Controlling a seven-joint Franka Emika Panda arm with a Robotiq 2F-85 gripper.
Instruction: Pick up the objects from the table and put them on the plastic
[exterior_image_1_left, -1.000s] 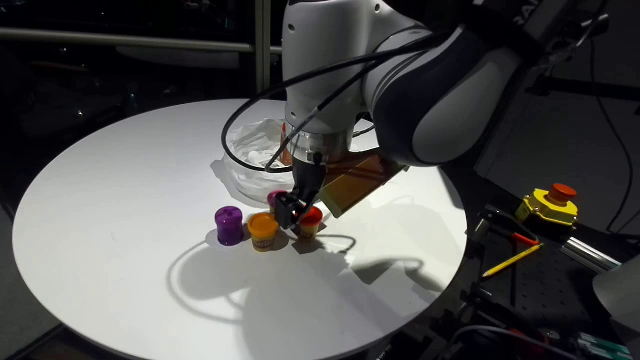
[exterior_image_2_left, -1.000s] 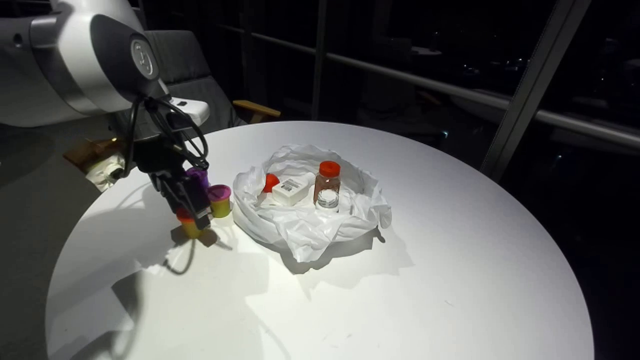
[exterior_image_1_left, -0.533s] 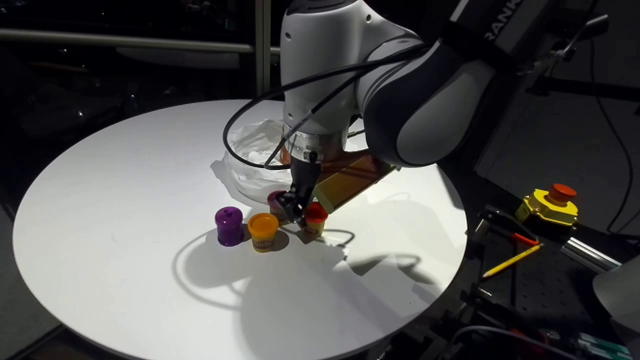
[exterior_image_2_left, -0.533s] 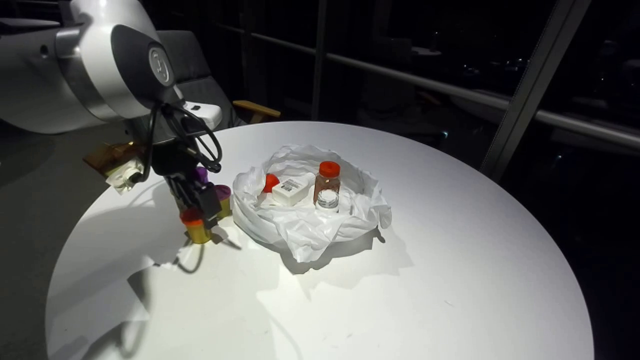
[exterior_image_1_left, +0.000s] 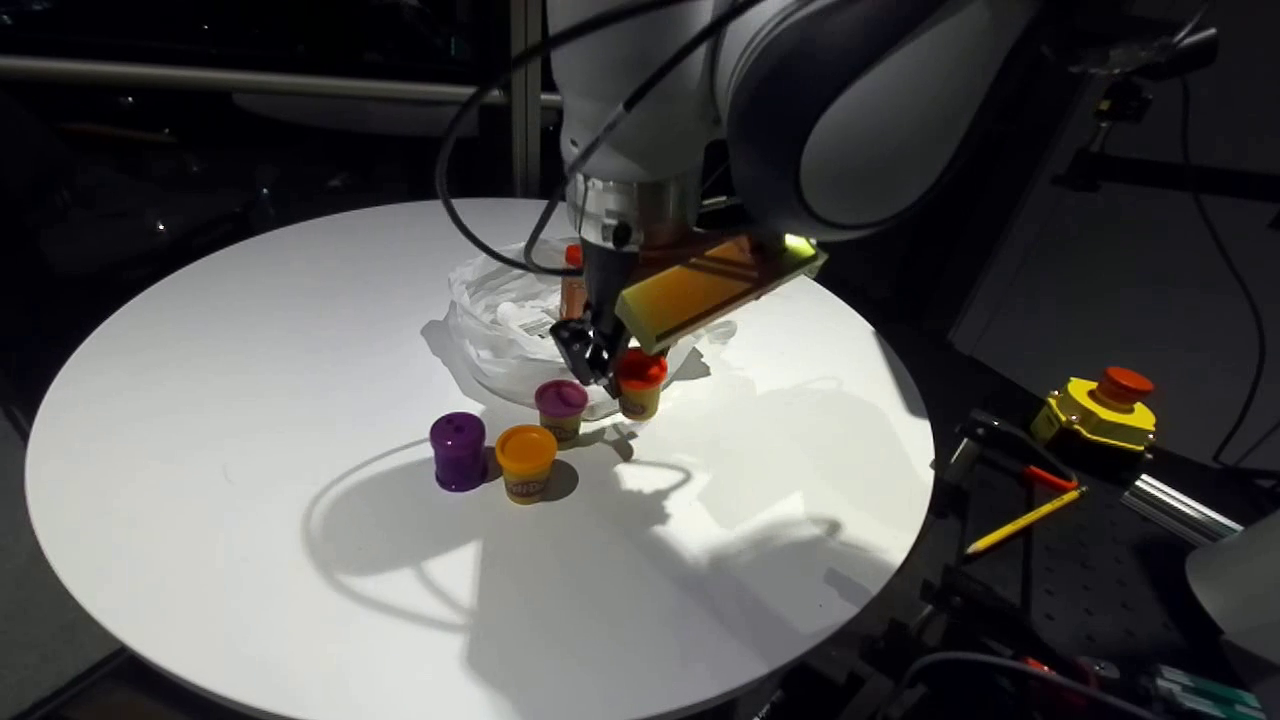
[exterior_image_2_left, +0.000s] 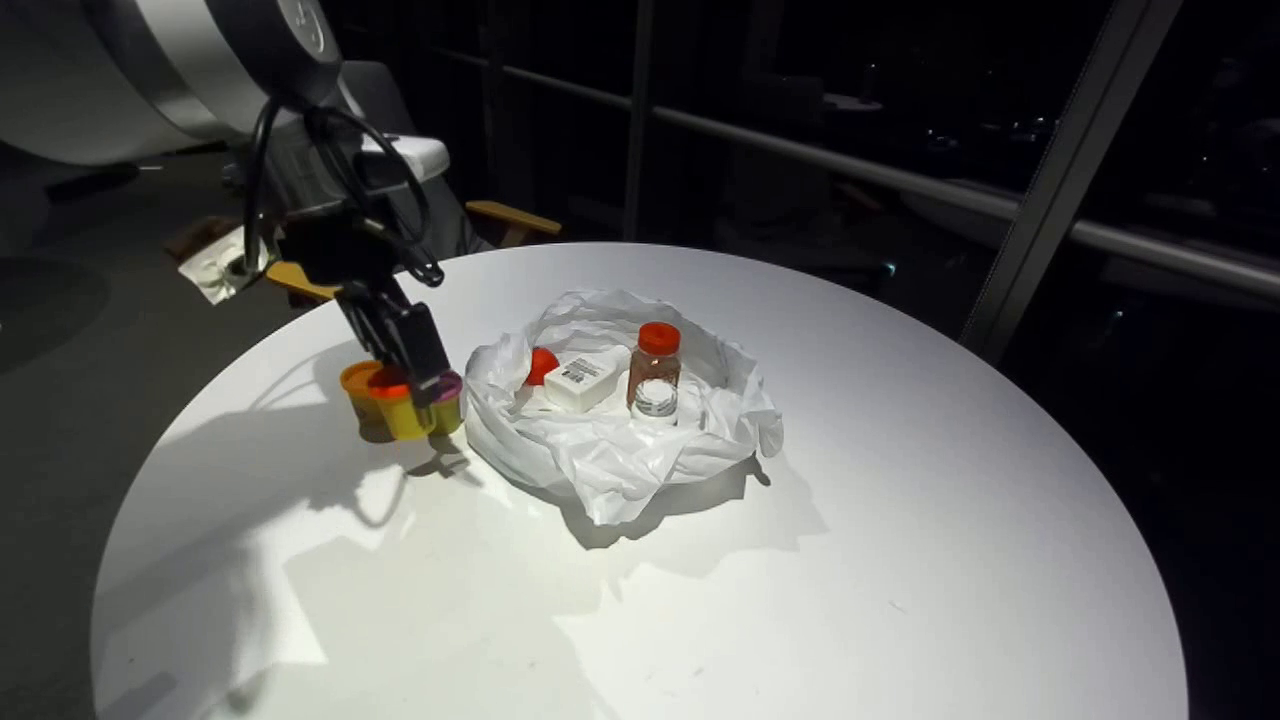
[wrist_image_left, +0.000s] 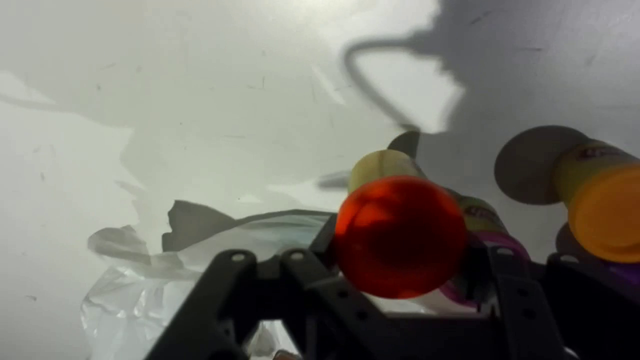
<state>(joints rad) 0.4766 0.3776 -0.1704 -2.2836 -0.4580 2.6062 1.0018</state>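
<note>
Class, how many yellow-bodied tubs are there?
3: red-lidded tub held by the end effector, orange-lidded tub and magenta-lidded tub on the table. The plastic may hide more.

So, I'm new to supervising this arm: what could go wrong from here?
The pink tub stands close to the hand holding the red tub, so it could get knocked over. The plastic has a crumpled, raised edge that might snag the red tub. Inside it, the brown bottle stands upright and could be toppled.
</note>
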